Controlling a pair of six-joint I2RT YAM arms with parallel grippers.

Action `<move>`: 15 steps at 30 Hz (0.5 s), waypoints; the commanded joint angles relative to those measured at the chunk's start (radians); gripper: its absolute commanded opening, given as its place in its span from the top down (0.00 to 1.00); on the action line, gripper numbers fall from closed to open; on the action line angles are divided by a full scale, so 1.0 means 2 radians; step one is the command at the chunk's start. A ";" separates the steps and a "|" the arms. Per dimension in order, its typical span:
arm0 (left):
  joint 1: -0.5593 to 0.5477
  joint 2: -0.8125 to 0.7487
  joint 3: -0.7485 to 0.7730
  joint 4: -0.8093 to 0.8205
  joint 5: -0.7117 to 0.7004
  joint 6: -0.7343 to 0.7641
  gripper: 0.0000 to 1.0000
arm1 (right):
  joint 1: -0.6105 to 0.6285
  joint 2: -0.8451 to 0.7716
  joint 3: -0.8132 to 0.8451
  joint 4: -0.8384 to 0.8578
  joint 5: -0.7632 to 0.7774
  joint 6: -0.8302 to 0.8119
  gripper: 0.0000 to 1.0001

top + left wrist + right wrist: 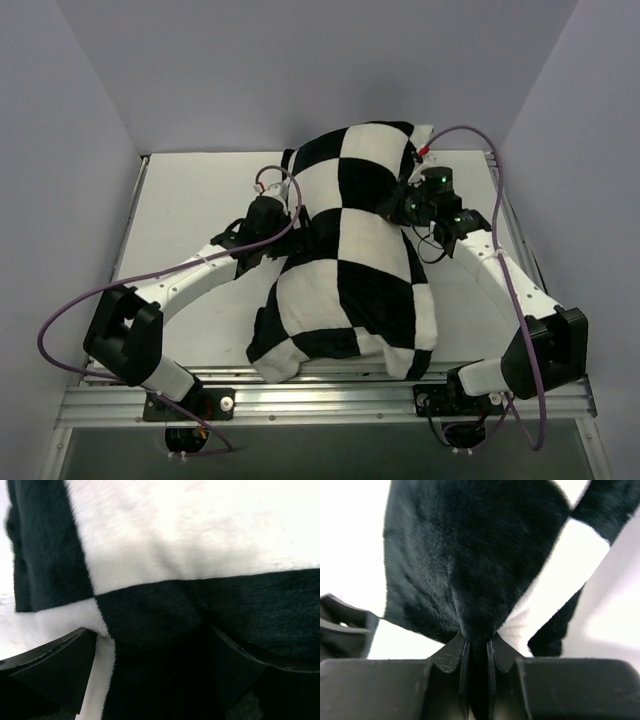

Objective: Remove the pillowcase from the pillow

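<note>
Two sets of jaws, logged from my remote station.

1. Right jaws: pressed almost together, pinching a fold of black plush on the pillowcase (470,570). The cloth gathers to a narrow pleat between the fingers (451,656) and fans out above them.

2. Left jaws: spread wide, with the dark fingers (50,675) at either lower corner of the wrist view. Checkered fabric bulges into the gap between them. I cannot tell whether they squeeze it.

3. Right arm (500,265): reaches in to the case's right flank, towards the far end.

4. Left arm (190,275): meets the case's left flank, about midway along.

5. Pillowcase, overall: plumply filled. It lies lengthwise on the middle of the white desk (190,200), between the two arms. Its near end rests against the metal rail (330,400).

6. Pillow: hidden inside the case. I cannot tell whether a white tip at the far right end is the pillow or a white check.

7. Purple cables (60,320): one loops off each arm.
</note>
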 commanded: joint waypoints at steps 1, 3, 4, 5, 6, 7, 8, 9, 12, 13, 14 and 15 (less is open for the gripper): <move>-0.066 0.024 0.047 -0.027 0.094 -0.015 0.06 | 0.026 -0.059 0.132 -0.003 -0.072 -0.031 1.00; -0.074 0.020 0.061 -0.023 0.094 -0.017 0.06 | 0.025 -0.058 0.165 -0.024 -0.081 -0.049 1.00; -0.081 0.015 0.070 -0.021 0.094 -0.018 0.06 | 0.026 -0.054 0.193 -0.043 -0.086 -0.053 1.00; -0.083 0.011 0.071 -0.017 0.093 -0.019 0.06 | 0.027 -0.052 0.204 -0.048 -0.096 -0.058 1.00; -0.085 0.001 0.071 -0.006 0.091 -0.019 0.06 | 0.032 -0.046 0.221 -0.055 -0.101 -0.058 1.00; -0.087 -0.005 0.068 0.000 0.090 -0.022 0.06 | 0.035 -0.042 0.227 -0.057 -0.104 -0.058 1.00; -0.087 -0.010 0.059 0.004 0.087 -0.025 0.06 | 0.040 -0.039 0.231 -0.057 -0.110 -0.057 1.00; -0.087 -0.017 0.052 0.009 0.081 -0.026 0.06 | 0.048 -0.036 0.232 -0.055 -0.111 -0.056 1.00; -0.083 -0.051 0.013 0.010 0.042 -0.035 0.06 | 0.118 -0.022 0.219 -0.035 -0.089 -0.055 1.00; -0.080 -0.057 0.000 0.008 0.026 -0.041 0.06 | 0.135 -0.015 0.211 -0.032 -0.080 -0.055 1.00; -0.069 -0.063 -0.026 0.007 0.023 -0.050 0.06 | 0.152 -0.007 0.207 -0.029 -0.073 -0.055 1.00; -0.059 -0.074 -0.040 0.001 0.024 -0.069 0.06 | 0.168 0.013 0.202 -0.023 -0.058 -0.055 1.00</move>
